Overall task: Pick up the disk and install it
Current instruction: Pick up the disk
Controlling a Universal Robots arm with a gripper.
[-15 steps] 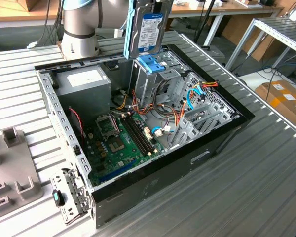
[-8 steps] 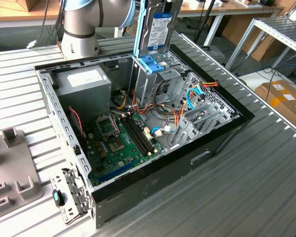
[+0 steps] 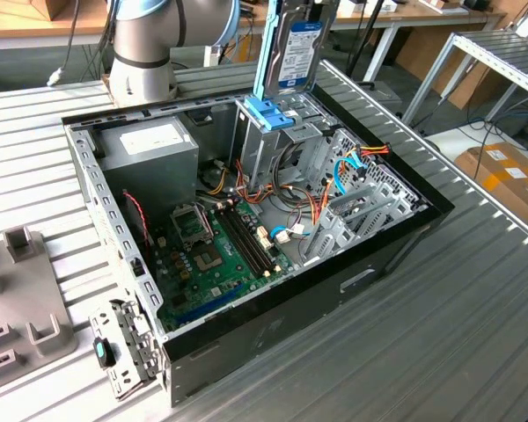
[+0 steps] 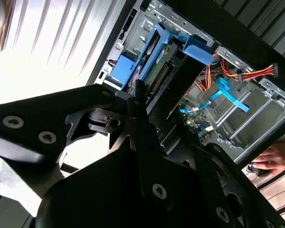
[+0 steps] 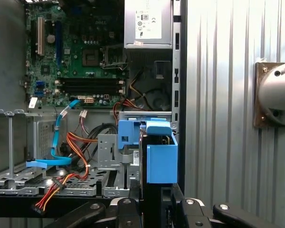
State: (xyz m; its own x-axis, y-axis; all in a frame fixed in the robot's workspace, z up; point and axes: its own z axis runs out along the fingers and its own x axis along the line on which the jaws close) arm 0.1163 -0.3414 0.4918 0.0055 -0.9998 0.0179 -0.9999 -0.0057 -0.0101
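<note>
Slatted metal table (image 3: pixel 475 290) carries an open computer case (image 3: pixel 334 290). The gripper (image 5: pixel 153 204) is clamped on the disk (image 3: pixel 297 44), which stands upright over the drive cage (image 3: pixel 268 145) near one case corner.

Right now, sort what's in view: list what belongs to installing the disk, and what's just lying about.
Job in hand: the disk, upright in the gripper; blue-topped drive cage below it; open computer case.

Lying about: grey fixture block; metal bracket beside the case corner; cardboard box.
</note>
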